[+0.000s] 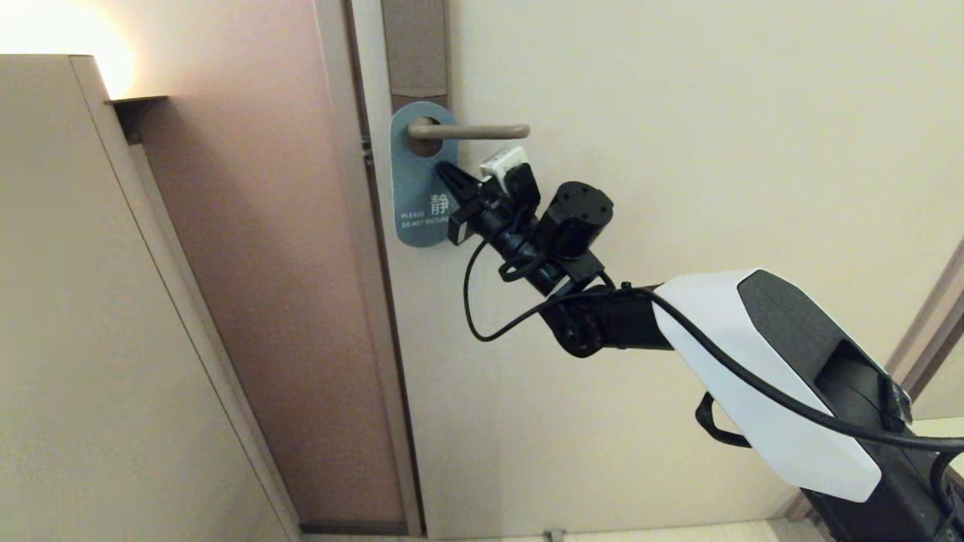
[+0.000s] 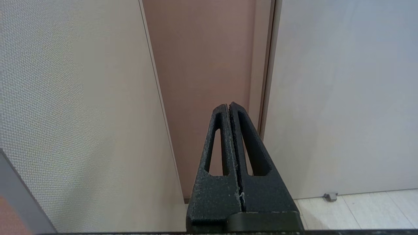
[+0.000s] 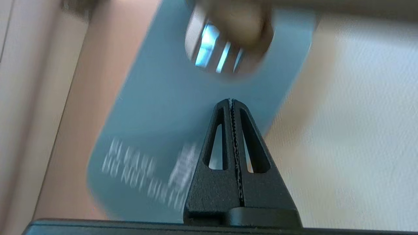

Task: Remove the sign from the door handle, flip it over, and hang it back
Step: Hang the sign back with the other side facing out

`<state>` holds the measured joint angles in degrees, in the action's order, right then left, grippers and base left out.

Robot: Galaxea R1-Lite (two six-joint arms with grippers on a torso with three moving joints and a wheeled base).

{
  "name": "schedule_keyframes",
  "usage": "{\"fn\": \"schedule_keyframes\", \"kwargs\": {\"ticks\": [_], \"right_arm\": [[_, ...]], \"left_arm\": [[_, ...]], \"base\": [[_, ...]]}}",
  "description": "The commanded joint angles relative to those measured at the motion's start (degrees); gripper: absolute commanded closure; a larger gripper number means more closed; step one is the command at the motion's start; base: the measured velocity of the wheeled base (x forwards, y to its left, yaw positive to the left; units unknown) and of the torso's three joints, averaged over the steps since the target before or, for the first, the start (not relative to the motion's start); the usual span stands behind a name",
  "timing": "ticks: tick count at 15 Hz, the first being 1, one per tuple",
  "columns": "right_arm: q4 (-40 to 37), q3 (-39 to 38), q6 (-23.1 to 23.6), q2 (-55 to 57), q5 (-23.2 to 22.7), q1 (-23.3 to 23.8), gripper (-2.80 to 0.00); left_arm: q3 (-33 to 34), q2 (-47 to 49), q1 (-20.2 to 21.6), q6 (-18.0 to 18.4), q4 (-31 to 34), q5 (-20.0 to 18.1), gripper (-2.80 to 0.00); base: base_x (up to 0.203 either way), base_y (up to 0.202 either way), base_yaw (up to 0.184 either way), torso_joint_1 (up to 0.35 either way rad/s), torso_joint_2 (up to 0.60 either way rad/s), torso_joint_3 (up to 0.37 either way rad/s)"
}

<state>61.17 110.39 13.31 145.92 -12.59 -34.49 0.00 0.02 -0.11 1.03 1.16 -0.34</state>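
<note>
sign (image 1: 419, 177) hangs by its hole on door handle (image 1: 468, 131), blue side out, flat vs door (image 1: 678, 226). right end effector (image 1: 444, 173) at sign's 3 o'clock edge, tips over the blue face, fingers (image 3: 225, 130) fully closed, holding nothing. left end effector (image 2: 229, 106) closed, empty, parked low facing the door frame (image 2: 261, 81).
</note>
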Motion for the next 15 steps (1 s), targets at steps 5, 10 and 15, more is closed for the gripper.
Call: {"fn": "schedule_keyframes", "kwargs": {"ticks": [5, 10, 15], "right_arm": [[-1.95, -15.3, 0.03, -5.21, -2.12, 1.89, 0.0], [-9.27, -23.07, -0.06, -12.22, -1.76, 3.78, 0.0], [-13.91, -27.81, -0.05, -19.87, -1.65, 8.19, 0.0]], "left_arm": [[0.0, -0.02, 0.02, 0.03, 0.06, 0.0, 0.0], [0.0, -0.02, -0.02, 0.03, 0.03, 0.04, 0.0], [0.0, -0.02, 0.02, 0.03, 0.03, 0.04, 0.0]], "base": [[0.0, 0.0, 0.0, 0.0, 0.0, 0.0], [0.0, 0.0, 0.0, 0.0, 0.0, 0.0], [0.0, 0.0, 0.0, 0.0, 0.0, 0.0]]}}
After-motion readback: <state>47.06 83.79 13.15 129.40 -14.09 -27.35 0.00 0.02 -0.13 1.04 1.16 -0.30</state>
